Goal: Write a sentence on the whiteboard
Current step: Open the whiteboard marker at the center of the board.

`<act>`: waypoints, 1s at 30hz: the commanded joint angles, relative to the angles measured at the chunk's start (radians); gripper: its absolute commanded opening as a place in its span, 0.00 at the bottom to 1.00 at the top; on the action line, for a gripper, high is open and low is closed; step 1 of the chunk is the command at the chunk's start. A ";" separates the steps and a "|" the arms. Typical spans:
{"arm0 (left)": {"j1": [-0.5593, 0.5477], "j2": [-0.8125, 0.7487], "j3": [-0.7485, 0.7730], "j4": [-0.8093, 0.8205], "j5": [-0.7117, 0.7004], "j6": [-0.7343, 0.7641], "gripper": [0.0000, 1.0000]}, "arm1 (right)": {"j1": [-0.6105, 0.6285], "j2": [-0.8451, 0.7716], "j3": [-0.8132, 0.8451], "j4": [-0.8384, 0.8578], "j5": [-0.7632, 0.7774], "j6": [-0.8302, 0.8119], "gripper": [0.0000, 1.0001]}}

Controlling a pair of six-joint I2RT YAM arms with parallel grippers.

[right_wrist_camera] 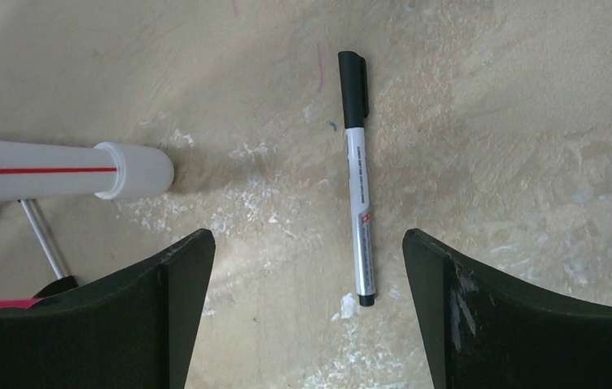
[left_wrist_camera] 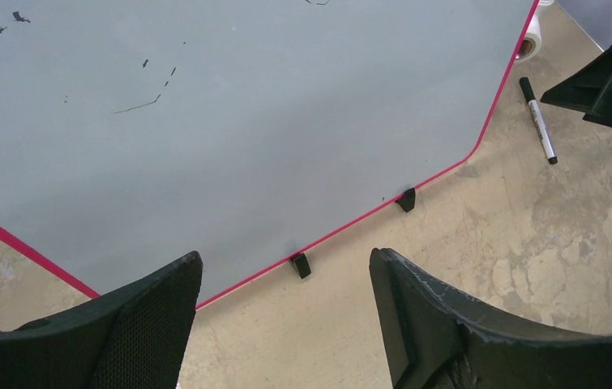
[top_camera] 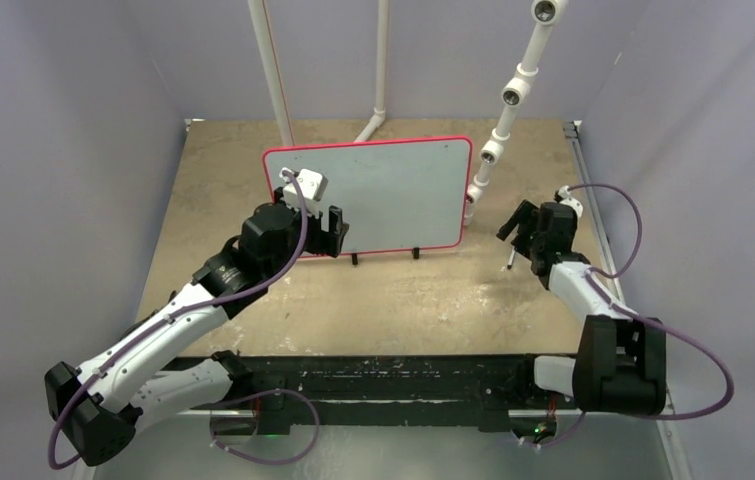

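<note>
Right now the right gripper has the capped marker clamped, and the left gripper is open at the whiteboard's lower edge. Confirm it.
Not clamped. The right wrist view shows the capped marker lying on the table beneath the open right gripper, untouched. The rest holds: the left gripper is open at the lower edge of the whiteboard.

A capped marker (right_wrist_camera: 359,186) lies flat on the scuffed tan table (right_wrist_camera: 529,121), near a white pipe (right_wrist_camera: 67,170).

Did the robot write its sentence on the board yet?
Not yet. Nothing is done: the whiteboard shows only a few tiny black smudges, no words. The capped marker lies on the table under the open right gripper, not picked up. Grabbing, uncapping and writing are all left.
</note>
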 commanded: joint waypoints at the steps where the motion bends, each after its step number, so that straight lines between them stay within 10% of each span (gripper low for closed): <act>1: 0.006 -0.011 -0.006 0.053 0.002 0.019 0.75 | -0.011 0.055 0.053 0.079 -0.001 -0.023 0.88; 30: 0.006 -0.033 -0.018 0.053 -0.007 0.033 0.75 | -0.013 0.279 0.075 0.113 -0.008 -0.020 0.43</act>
